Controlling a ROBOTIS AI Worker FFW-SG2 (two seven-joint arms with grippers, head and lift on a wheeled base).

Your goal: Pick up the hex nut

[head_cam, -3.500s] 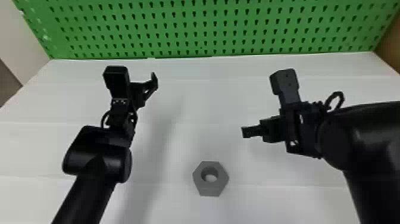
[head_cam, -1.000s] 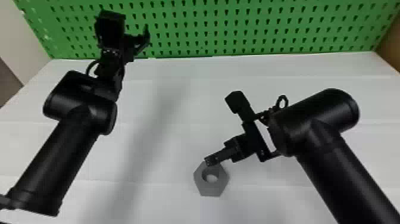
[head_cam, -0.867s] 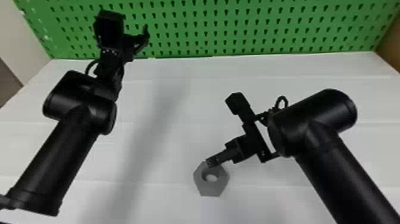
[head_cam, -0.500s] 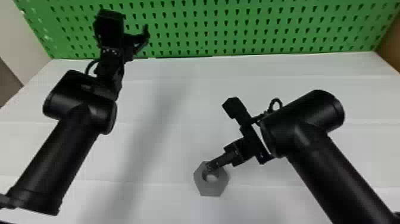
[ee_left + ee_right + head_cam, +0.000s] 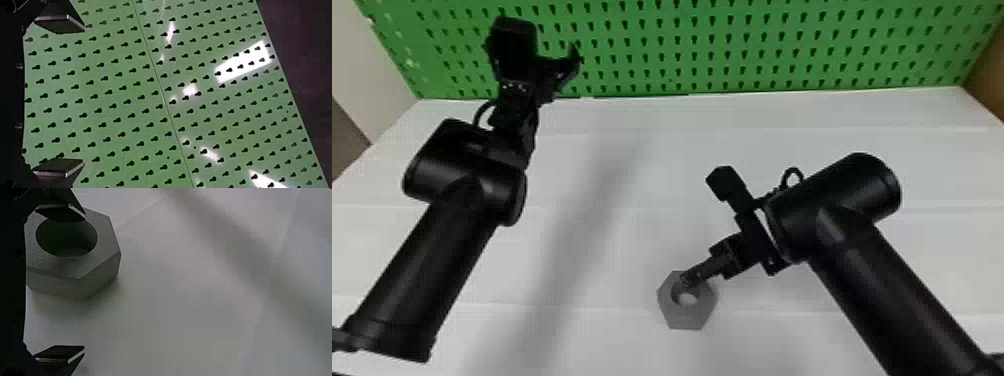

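Note:
The grey hex nut lies flat on the white table, with my right gripper over its hole. In the right wrist view the hex nut is between the fingers of the right gripper, which stands open. One finger is at the nut's hole; the other is apart from the nut, beyond its outer side. My left gripper is parked at the back left before the green board. In the left wrist view the left gripper is open with nothing between its fingers.
A green pegboard stands along the back edge of the white table. The left forearm spans the table's left side, the right forearm its front right. A brown surface shows at the far right edge.
Since the oldest frame the right gripper has moved left and toward the front, onto the nut; lately it shifted only slightly. The left arm rose toward the board, then kept still. The nut has hardly moved.

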